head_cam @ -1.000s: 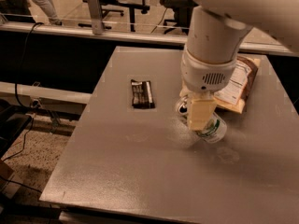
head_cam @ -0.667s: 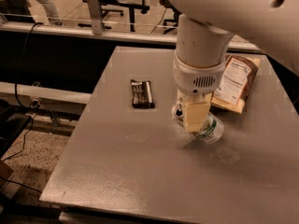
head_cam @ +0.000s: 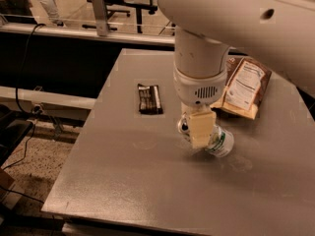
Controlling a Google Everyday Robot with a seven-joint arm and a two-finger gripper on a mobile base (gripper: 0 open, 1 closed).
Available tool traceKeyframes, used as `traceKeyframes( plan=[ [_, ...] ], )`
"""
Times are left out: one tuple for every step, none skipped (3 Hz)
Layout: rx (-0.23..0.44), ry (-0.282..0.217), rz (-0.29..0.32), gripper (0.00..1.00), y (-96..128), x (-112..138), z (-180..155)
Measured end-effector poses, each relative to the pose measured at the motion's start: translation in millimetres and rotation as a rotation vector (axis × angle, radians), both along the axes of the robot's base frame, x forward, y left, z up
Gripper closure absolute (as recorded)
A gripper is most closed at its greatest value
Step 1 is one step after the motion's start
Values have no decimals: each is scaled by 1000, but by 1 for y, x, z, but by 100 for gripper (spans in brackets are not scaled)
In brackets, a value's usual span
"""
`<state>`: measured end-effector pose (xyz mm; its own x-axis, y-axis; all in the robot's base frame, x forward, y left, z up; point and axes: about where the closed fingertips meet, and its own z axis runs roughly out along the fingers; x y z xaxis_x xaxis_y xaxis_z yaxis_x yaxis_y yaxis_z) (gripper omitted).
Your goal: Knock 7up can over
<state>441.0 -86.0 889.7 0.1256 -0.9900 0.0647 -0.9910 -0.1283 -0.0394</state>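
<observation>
Though behind gripper (head_cam: 196, 133), 7up can (head_cam: 221, 141) seemingly tilted.

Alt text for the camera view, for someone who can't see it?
The end effector hangs low, hiding part of a 7up can that looks tipped over on the table. A dark bar lies to the image's left, and a snack bag lies behind at right.

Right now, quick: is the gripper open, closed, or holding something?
Gripper: cannot be told. It is low over the table, directly in front of the 7up can in this view.
</observation>
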Motion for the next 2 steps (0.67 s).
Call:
traceKeyframes(
  plan=[
    [17,-7,15,0,6,-4,-4],
    [19,-10,15,0,6,-3,-3]
  ],
)
